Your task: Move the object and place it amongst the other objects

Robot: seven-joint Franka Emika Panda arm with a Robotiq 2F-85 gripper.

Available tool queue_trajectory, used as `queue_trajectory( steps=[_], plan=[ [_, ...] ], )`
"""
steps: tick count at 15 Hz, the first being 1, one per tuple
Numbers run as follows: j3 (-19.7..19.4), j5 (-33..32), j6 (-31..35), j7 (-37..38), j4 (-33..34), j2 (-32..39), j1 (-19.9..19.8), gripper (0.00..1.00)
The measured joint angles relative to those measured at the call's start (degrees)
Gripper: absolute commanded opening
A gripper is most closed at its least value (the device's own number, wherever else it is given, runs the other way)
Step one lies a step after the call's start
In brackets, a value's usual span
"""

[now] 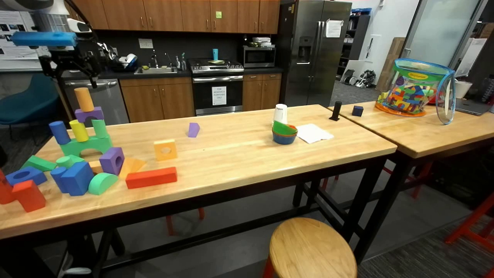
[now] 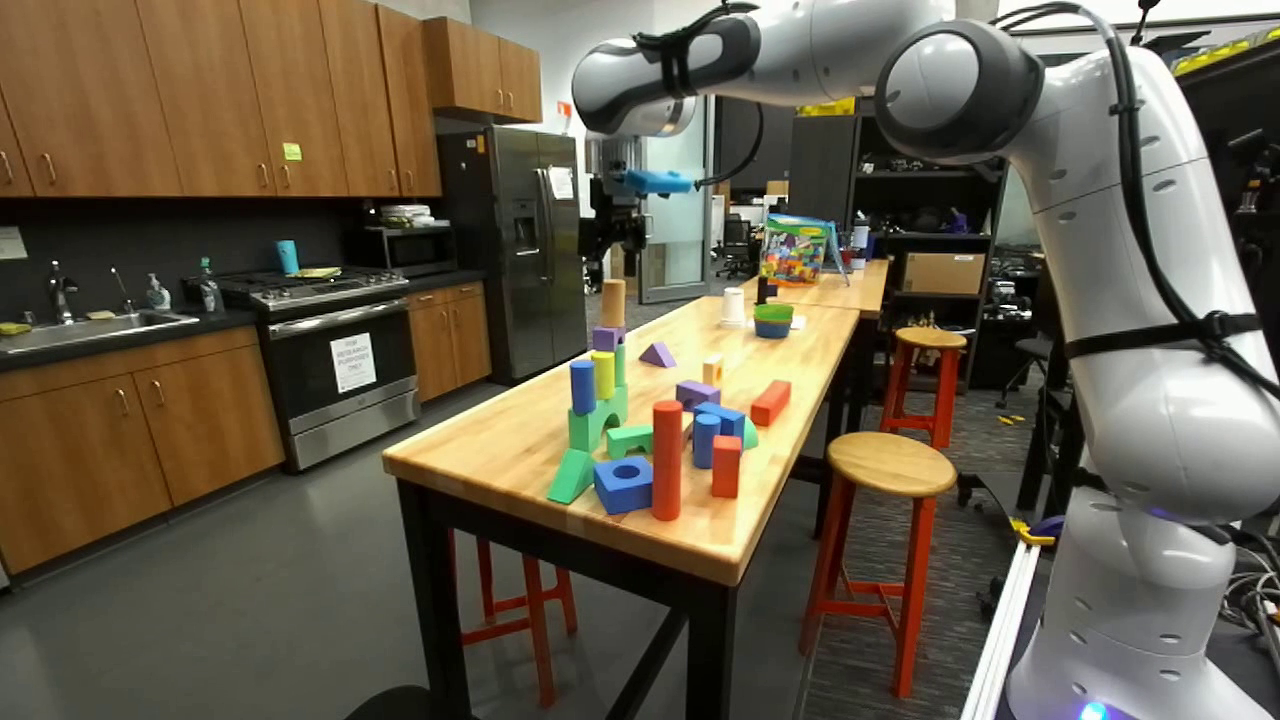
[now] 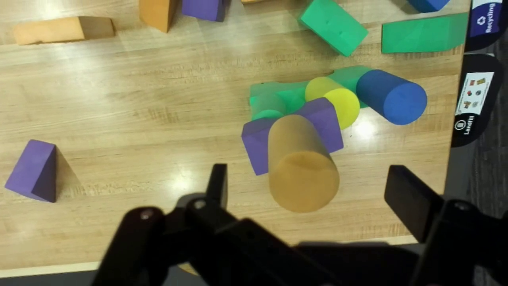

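Tan cylinder, topmost of the stacked blocks: most likely the piece meant, though the task sentence does not say which. In an exterior view a purple block, squarish with a round hole, stands on the table (image 1: pixel 239 154) amid the other blocks (image 1: pixel 78 179), behind a green half-round (image 1: pixel 103 183) and just beside an orange wedge (image 1: pixel 132 166). Behind it rises a tower (image 1: pixel 79 133) whose parts account for one another: a green bridge (image 1: pixel 87 144) gives a broad footing to a blue pillar (image 1: pixel 60 133), a yellow pillar (image 1: pixel 79 130) and a green pillar (image 1: pixel 100 128); the last two hold up a purple arch (image 1: pixel 95 113), which would likely tip without either; and the tan cylinder (image 1: pixel 84 99) stands on the arch's crown. The blue pillar bears nothing. The pincer (image 3: pixel 307 186) is spread wide and grips nothing. The wrist view shows the cylinder between its fingers (image 3: pixel 412 202), but both exterior views place the fingertips just above its top, not around it, a height that probably spares the tower a knock. A purple wedge (image 1: pixel 194 130) lies apart from the other blocks. The cylinder's perch looks narrow, so the pincer should likely go straight down around the cylinder before closing on it.
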Motion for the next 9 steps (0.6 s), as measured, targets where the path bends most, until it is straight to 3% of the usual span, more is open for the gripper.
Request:
queue_trajectory(
  steps=[9],
  plan=[
    [-0.1,0.0,0.2,-0.5,-1.2,0.1,-0.1,1.0]
  ],
)
